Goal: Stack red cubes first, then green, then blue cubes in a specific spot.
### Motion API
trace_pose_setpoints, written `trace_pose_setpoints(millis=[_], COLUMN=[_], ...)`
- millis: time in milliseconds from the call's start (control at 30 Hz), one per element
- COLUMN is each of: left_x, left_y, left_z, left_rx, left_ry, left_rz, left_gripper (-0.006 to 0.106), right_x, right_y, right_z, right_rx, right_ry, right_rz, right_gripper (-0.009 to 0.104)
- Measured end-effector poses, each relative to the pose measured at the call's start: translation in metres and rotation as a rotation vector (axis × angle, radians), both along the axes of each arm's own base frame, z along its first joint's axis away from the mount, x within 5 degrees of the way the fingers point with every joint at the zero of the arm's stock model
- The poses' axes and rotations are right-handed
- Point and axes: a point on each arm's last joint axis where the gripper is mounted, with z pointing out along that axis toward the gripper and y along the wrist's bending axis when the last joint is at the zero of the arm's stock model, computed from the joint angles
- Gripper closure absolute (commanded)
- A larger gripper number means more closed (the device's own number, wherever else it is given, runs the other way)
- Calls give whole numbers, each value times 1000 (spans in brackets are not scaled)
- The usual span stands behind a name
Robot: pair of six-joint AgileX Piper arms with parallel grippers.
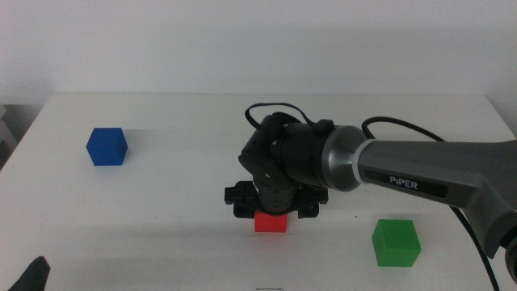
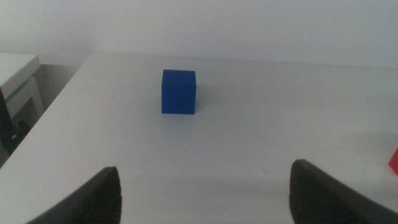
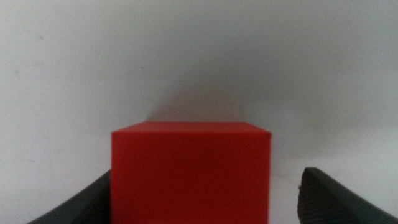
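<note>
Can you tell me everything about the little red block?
The red block is a small, plain, matte cube with sharp edges and no marks. It sits flat on the white table, near the front middle. The right gripper reaches down over it, one dark jaw on each side. One jaw seems to touch it; the other shows a gap. Nothing is stacked on it.

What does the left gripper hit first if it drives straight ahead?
Probably the small matte blue cube: it sits ahead of the open left gripper, slightly off centre, with bare white tabletop between. Depth is unclear.
</note>
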Motion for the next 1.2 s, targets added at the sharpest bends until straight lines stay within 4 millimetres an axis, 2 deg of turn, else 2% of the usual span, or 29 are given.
trace_pose_setpoints(millis=[533,667,800,900,1033,1133,1200], left_x=[0,0,0,0,0,0,0], left_y=[0,0,0,0,0,0,0], left_z=[0,0,0,0,0,0,0], left_rx=[0,0,0,0,0,0,0], left_ry=[0,0,0,0,0,0,0], left_rz=[0,0,0,0,0,0,0], left_gripper=[10,10,10,10,10,10,10], right_x=[6,7,5,4,5,-5,-19], right_y=[7,7,2,-14,-56,-84,-100], right_z=[37,59,101,140,190,207,207], right_rx=[-8,-40,-28,2,60,59,40], right_ry=[16,20,-32,-100,-169,-181,-166], right_rz=[-8,20,103,150,135,157,159], right_gripper=[1,1,1,1,1,2,2])
